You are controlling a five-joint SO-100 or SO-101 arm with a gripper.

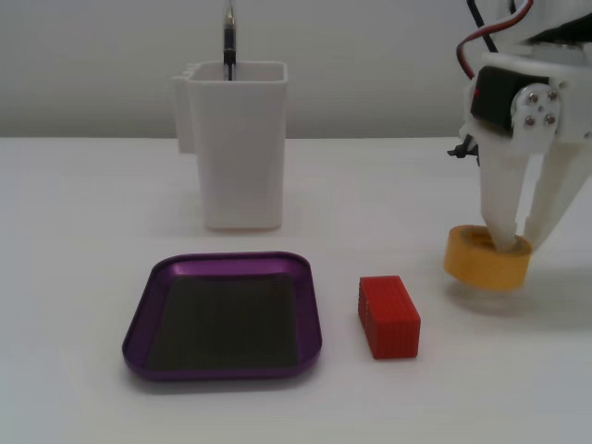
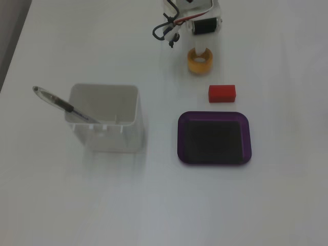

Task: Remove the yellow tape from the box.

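The yellow tape [image 1: 487,258] hangs tilted just above the white table [image 1: 92,388], hollow core facing up, well outside the box [image 1: 224,317]. In a fixed view it sits at the right side, beyond the red block [image 1: 388,316], which stands between tape and box. In the other fixed view the roll [image 2: 200,60] is near the top edge, with the red block [image 2: 222,93] and then the box [image 2: 214,138] in line below it.

The gripper [image 1: 520,242] stands directly over the roll, pointing down. One white finger reaches into the core; the other comes down just outside the rim, so the wall of the roll lies between the jaws. The jaws are parted only slightly. They press on the wall. The roll is held just off the table, not resting on it.

Judgement: the box is empty, so the removal looks done in substance. What remains is release and a straight upward withdrawal, since the inner finger must clear the core without dragging the roll.

The white container [image 1: 239,143] with a pen [image 1: 228,42] stands well apart.
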